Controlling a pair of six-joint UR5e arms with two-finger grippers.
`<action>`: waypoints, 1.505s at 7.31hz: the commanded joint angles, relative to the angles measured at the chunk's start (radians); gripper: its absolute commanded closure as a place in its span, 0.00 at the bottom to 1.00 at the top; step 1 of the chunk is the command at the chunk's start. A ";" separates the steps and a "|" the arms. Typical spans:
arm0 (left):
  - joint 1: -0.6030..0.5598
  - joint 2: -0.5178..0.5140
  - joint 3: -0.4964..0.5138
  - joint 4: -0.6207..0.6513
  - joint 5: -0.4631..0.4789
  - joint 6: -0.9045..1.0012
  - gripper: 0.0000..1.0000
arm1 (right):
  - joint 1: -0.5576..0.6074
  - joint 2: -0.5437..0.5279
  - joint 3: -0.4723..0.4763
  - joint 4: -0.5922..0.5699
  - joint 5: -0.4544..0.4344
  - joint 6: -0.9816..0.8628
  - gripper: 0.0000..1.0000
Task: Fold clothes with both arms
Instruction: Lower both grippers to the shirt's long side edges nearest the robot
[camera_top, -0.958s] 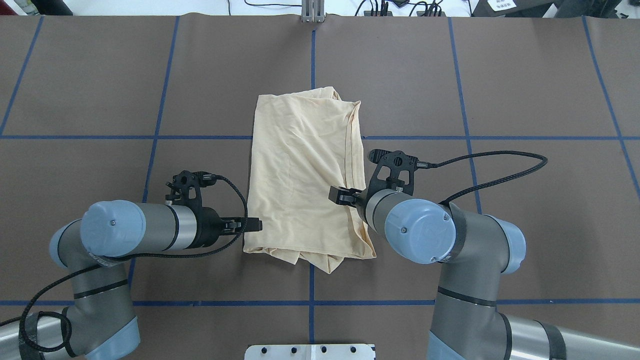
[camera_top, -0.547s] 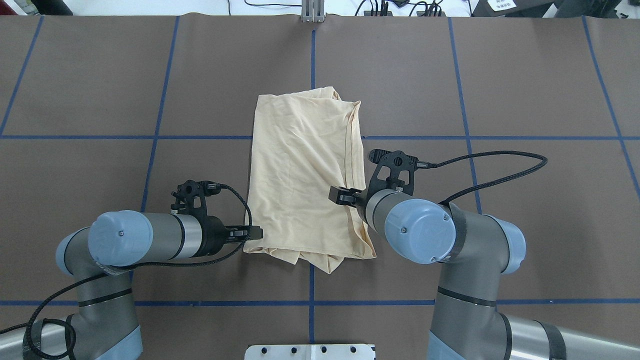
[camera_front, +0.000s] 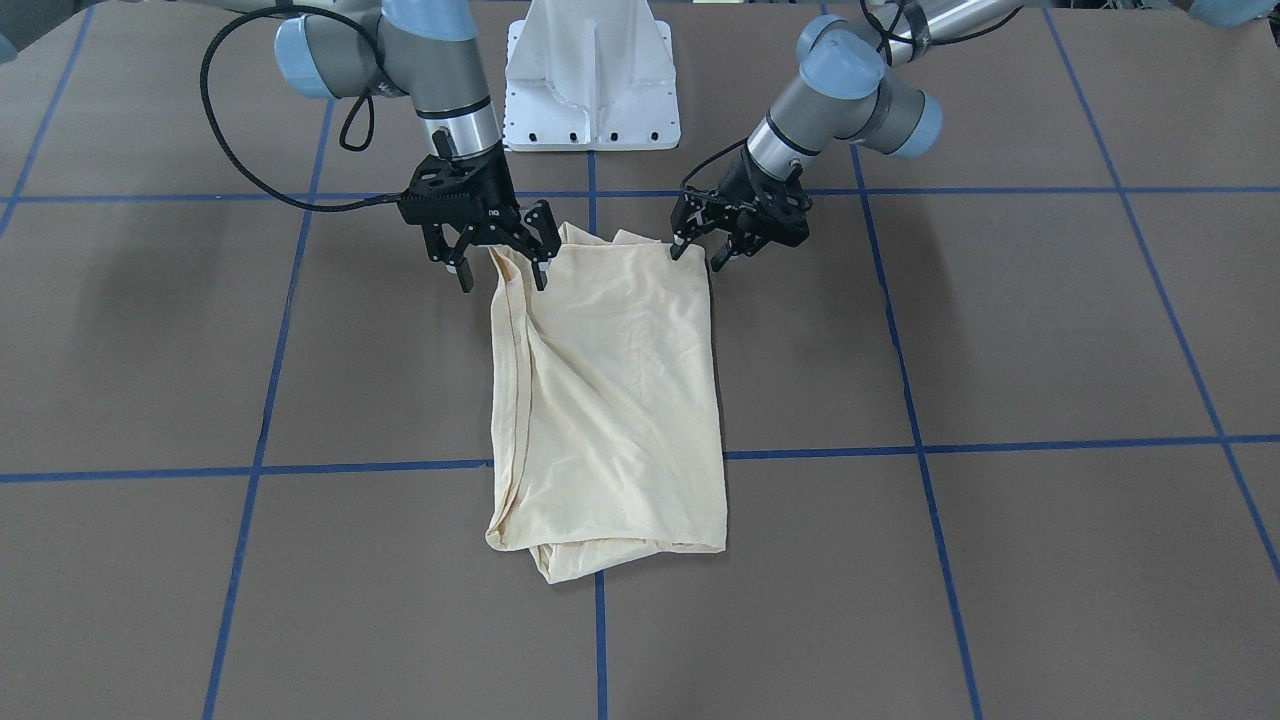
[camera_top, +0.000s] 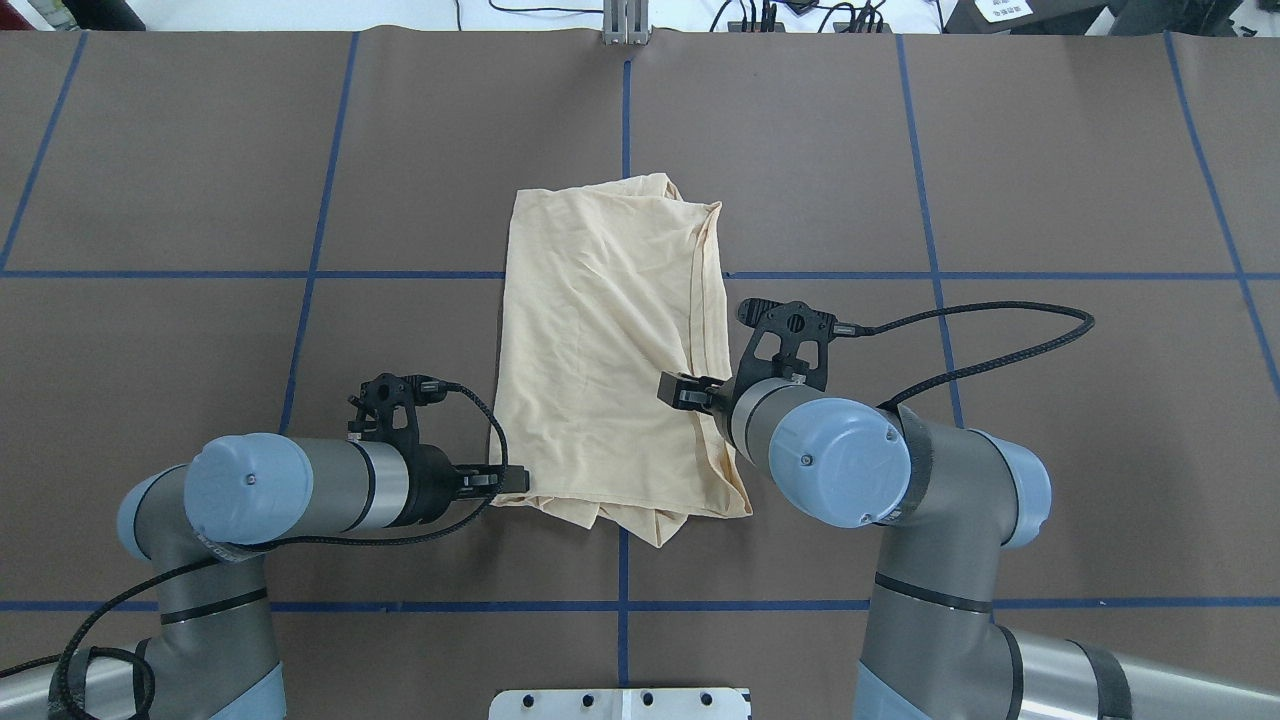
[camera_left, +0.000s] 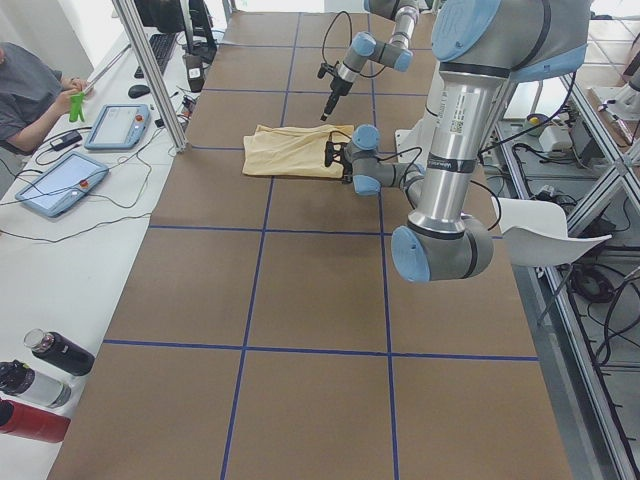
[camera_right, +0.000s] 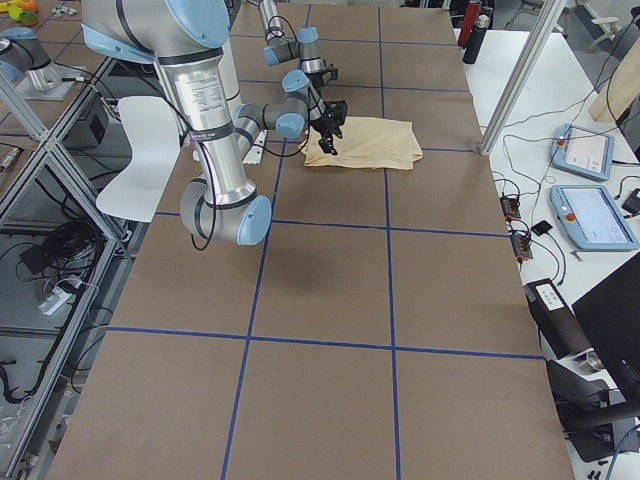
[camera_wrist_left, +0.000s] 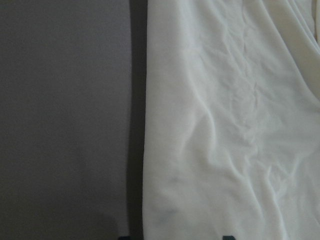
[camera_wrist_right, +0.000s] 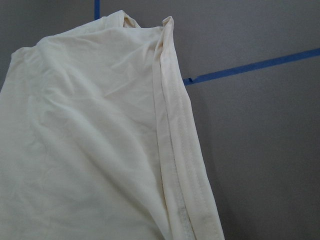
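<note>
Brown table cover (camera_top: 200, 180) with blue tape lines (camera_top: 320, 200) fills my screens, and the white base (camera_front: 590, 75) of the robot is my reference point; the shirt (camera_top: 610, 350) lies flat straight out in front of that base, folded to a long narrow stack running away from it, with a loose flap poking out at the end nearest the base. The left gripper (camera_front: 698, 256) sits low at one base-side corner of the shirt with its jaws apart, holding nothing; the right gripper (camera_front: 503, 280) is at the other base-side corner, jaws also spread wide, one finger over the cloth and one off it. My worry is the layers: the fabric looks thin and stacked several deep, so a pinch that takes only the top sheet would, I judge, peel the stack open when lifted away from the base instead of carrying the whole end over; a finger dragging on the cover could also shove the edge into a ripple; and if one side closes before or higher than the other, the fold line would come out skewed. Against a second ago, the left gripper has slid along the shirt's side edge toward the base and now sits at the corner; the right arm and the shirt look unchanged.
</note>
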 joint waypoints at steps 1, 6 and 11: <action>0.006 -0.003 0.000 -0.001 0.000 0.000 0.34 | -0.001 0.000 -0.001 0.001 0.002 0.000 0.00; 0.023 -0.011 0.000 -0.001 0.000 0.000 0.44 | -0.002 0.002 -0.003 0.001 0.002 0.000 0.00; 0.023 -0.011 -0.011 -0.001 0.000 -0.038 1.00 | -0.021 0.011 -0.007 0.000 -0.001 0.109 0.04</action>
